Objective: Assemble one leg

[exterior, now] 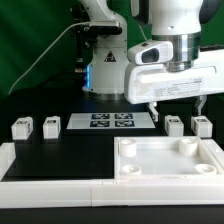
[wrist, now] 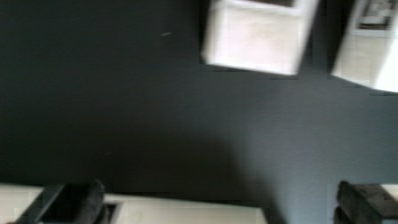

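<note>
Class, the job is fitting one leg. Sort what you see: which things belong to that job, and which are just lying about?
For the job:
four legs, alike
large square part with corner sockets
open claw, above the exterior view's right pair

Lying about:
marker board
white rail at the table's edge

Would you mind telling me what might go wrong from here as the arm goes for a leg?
1. The open tool hangs above one leg, with a second leg close beside it; a finger coming down may knock that one over.
2. In the blurred wrist view, both legs sit away from the middle between the fingers, so a straight descent might miss or clip the leg.
</note>
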Tool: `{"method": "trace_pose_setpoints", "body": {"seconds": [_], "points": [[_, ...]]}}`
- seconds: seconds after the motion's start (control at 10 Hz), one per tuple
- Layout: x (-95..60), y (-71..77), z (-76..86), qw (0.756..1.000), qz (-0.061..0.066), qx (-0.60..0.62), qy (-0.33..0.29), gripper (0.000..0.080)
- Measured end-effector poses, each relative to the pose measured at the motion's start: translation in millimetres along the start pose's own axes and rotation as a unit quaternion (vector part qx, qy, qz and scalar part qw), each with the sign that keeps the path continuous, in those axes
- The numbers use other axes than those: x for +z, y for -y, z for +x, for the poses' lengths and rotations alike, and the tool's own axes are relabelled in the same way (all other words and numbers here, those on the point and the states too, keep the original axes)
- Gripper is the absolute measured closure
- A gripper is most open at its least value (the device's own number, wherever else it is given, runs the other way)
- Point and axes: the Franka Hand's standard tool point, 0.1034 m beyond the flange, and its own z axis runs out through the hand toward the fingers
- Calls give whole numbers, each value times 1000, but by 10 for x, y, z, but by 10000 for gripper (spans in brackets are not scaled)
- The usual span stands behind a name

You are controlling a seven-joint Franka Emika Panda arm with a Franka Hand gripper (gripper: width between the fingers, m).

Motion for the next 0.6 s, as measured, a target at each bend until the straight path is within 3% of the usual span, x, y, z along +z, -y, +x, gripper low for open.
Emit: {"method": "trace_pose_setpoints", "body": {"seconds": [0.4,0.6], "points": [[100,409,-6,1000,4,4,1,150],[98,535,53,1000,6,8,-3,150]]}}
